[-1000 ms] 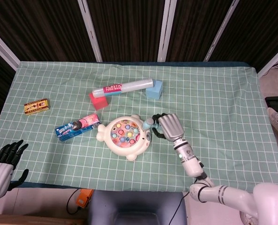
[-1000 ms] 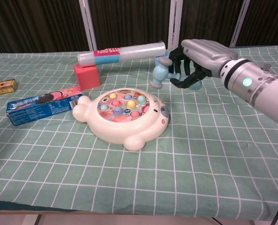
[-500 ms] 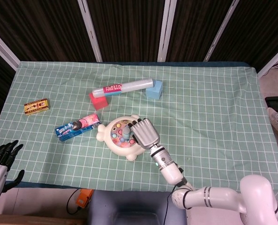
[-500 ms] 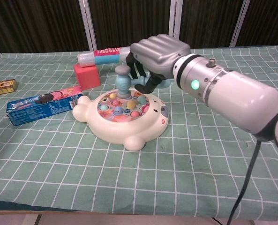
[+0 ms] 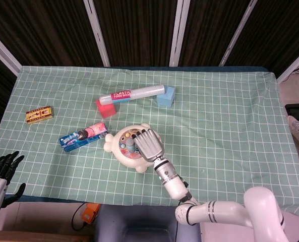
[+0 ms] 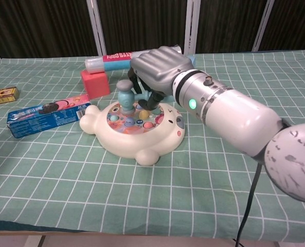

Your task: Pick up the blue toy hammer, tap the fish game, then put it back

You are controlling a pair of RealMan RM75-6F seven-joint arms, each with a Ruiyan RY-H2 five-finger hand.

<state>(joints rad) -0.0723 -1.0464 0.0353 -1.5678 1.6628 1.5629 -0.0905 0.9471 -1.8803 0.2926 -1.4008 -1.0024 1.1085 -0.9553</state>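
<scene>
With my right hand wrapped around the blue toy hammer, its head standing on the fish game in the table's middle, I should tap lightly, straight down, without tilting.

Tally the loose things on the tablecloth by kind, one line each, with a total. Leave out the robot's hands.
Toy hammer: 1, held by the right hand
Fish game: 1
Blocks: 2, red block, blue block
Food wrap roll: 1
Flat packets: 2, blue packet, yellow packet
Total: 7
</scene>
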